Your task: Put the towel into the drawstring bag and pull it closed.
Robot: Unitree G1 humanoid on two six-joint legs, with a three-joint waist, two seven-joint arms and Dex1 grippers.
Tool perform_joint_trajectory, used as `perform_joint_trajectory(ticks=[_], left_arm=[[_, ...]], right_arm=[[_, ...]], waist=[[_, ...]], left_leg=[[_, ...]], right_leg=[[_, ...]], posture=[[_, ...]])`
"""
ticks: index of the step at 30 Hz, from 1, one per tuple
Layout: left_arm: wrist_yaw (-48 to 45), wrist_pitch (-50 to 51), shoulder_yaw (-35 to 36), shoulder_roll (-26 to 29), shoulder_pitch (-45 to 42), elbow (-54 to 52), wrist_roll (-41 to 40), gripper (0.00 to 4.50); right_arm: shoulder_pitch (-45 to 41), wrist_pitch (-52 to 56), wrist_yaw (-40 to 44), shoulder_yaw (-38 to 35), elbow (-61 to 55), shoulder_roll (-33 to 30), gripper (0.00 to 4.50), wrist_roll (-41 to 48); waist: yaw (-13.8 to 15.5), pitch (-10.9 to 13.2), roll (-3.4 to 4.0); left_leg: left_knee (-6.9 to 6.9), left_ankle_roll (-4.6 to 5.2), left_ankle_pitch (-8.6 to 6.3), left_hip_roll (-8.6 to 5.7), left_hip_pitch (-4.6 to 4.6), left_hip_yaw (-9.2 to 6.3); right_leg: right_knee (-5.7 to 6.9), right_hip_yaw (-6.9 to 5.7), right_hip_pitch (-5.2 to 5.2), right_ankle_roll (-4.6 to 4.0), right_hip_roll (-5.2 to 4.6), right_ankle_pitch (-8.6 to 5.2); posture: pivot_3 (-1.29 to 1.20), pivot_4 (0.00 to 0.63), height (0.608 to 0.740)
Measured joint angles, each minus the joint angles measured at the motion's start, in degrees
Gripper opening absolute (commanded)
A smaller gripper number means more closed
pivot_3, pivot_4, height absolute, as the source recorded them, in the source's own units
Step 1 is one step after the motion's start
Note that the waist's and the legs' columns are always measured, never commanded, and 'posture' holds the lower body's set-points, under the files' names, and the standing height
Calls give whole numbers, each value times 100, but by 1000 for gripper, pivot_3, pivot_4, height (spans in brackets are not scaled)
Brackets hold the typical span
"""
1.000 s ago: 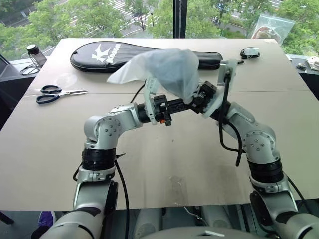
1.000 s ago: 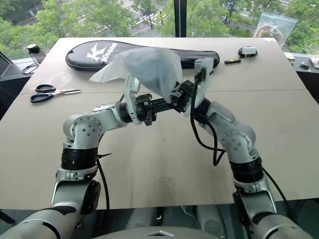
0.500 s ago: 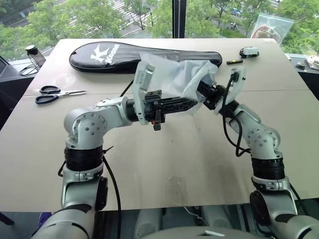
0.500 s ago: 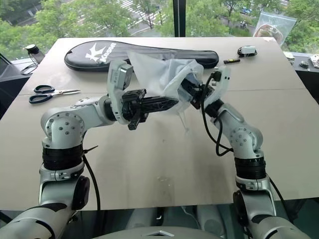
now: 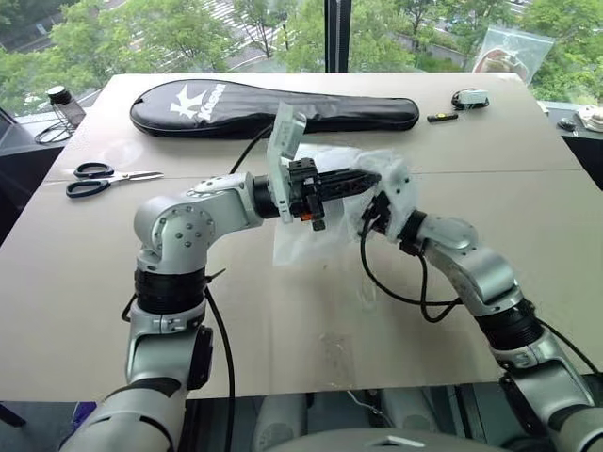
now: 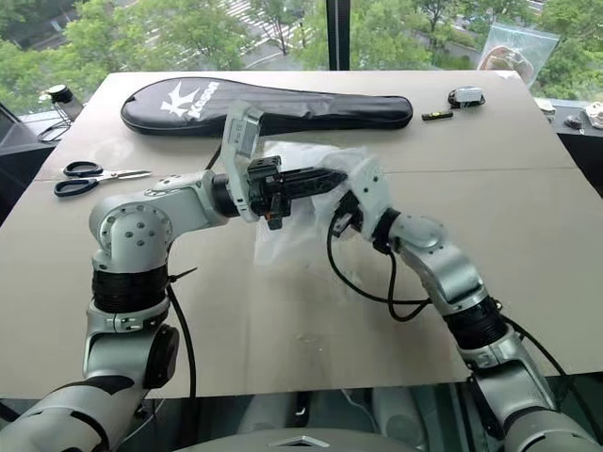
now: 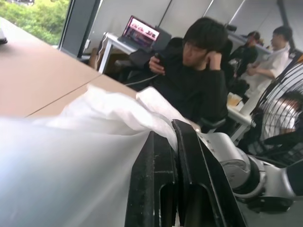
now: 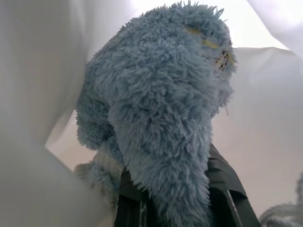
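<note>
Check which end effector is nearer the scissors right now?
Left. The left end effector is pinching the drawstring bag mid-table, on the side of the scissors. The right end effector, gripping the towel inside the bag, sits farther away.

The towel (image 8: 161, 118) is shaggy, matt blue terry cloth. The drawstring bag (image 5: 320, 212) is thin, smooth, semi-translucent white fabric. The table (image 5: 85, 273) has a matt, tan, board-like top. The racket case (image 5: 273, 105) looks like smooth black faux leather; the scissors (image 5: 108, 177) have metal blades and black plastic handles.
</note>
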Motion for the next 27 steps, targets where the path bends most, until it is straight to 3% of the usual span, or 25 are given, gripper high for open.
perform_joint_trajectory(ticks=[4, 5, 6, 11, 16, 19, 27], left_arm=[[-299, -220, -232, 390, 274, -109, 277, 0], [-380, -228, -332, 467, 339, -112, 339, 0], [-451, -246, -437, 516, 400, -107, 405, 0], [-1296, -1022, -1086, 1116, 223, 346, 1309, 0], [-2007, -1984, -1446, 1302, -119, 1102, 2149, 0], [-2597, -2658, -1611, 1298, -447, 1777, 2579, 0], [-4419, -4786, -2032, 1253, -1577, 3581, 3585, 0]], right_arm=[[16, 167, 201, -12, 328, 211, 54, -6], [12, 185, 250, -15, 337, 203, 908, -41], [3, 220, 256, -33, 338, 207, 1030, -49], [276, 685, 222, -202, -190, -166, 3225, -158], [622, 1555, 200, -574, -1249, -495, 3225, 145], [743, 2185, 71, -905, -2055, -677, 4464, 470], [726, 3024, -760, -1279, -2575, -640, 4464, 426]], waist=[[45, 0, 1], [70, 0, 1], [75, 0, 1], [107, 2, -1], [106, 2, -1], [118, 2, -1], [159, 2, -1]], left_leg=[[0, -1, 1, -3, -3, -4], [3, -1, 0, -8, -4, -4], [4, 0, 0, -11, -5, -3], [5, 0, 0, -12, -6, -8], [4, 0, 0, -11, -5, -5], [4, 1, 0, -10, -6, -5], [8, 1, 0, -11, -13, -4]], right_leg=[[-2, -9, 1, -1, -5, 0], [-4, -10, 2, 0, -12, 0], [-4, -9, 2, 0, -14, 0], [-2, -14, 2, -1, -13, -1], [-2, -11, 1, 0, -10, -1], [-3, -14, 1, 0, -9, -1], [-4, -15, 0, 0, -8, -2]], posture=[[0, 150, 740], [0, 150, 740], [0, 150, 740], [0, 150, 740], [0, 150, 740], [0, 150, 740], [0, 150, 740]])
